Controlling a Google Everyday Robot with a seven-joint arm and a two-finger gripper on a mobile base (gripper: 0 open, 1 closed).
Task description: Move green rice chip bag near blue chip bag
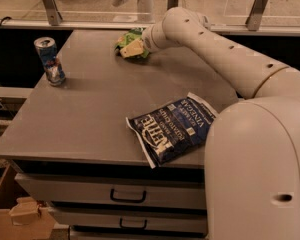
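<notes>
**Arm pose.** The white, round-sectioned robot arm [215, 49] rises from the large white base housing [257, 174] at the lower right. It extends up and to the left across the far right part of the flat grey table [95, 109]. It has 1 visible bend near the housing. The final segment slopes down toward the table's far edge.

**Tool.** The tool [139, 45] sits at the far edge of the table, directly at the small bright green rice chip bag [126, 39] and touching it. The arm's last segment covers most of the tool. Whether it is spread, pressed together or pinching the bag cannot be told.

**Green rice chip bag.** The bag is at the far edge of the table, roughly midway along that edge. It appears crumpled, with a pale yellowish finger of the tool in front of it. Its long axis and heading cannot be told.

**Blue chip bag.** The large, flat dark blue chip bag with white "Kettle" lettering [172, 129] lies face up near the front right of the table, well apart from the green bag.
- Its long axis runs diagonally from near left to far right.
- The near left white end reaches the table's front edge.
- The far right end lies just beside the base housing.

**Other items.**
- 1 upright blue, white and red drink can [50, 61] stands near the left edge.
- 2 drawer fronts with dark handles [127, 196] sit below the tabletop.
- 1 brown cardboard box [12, 216] is at floor level, lower left.
</notes>
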